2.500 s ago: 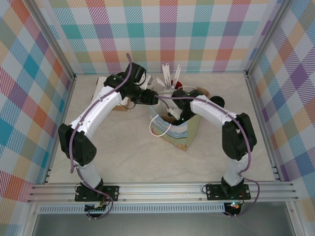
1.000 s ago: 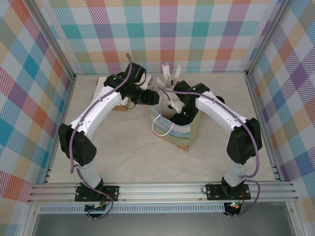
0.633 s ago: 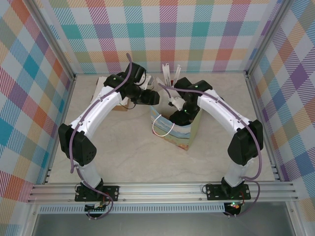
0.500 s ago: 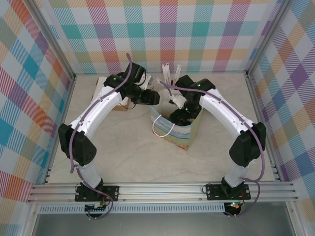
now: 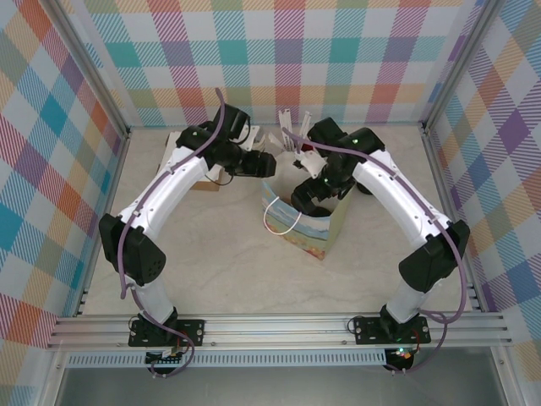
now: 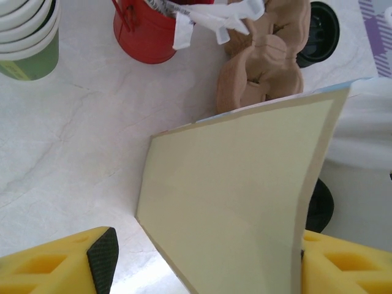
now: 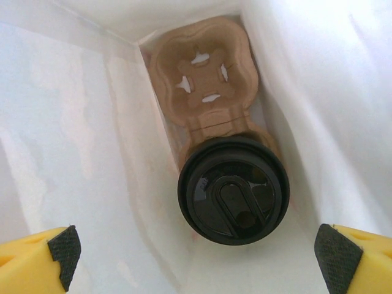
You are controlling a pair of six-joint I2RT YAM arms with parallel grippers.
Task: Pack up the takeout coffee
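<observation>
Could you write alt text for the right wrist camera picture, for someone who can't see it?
Seen from above, a black-lidded coffee sits in one slot of a brown carrier inside a white-walled bag. The right claw hangs open above it.

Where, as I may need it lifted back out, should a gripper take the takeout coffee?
Probably the takeout coffee by its round black lid's rim, from straight above through the mouth of the bag: it sits upright in the carrier, bag walls close beside it.
</observation>
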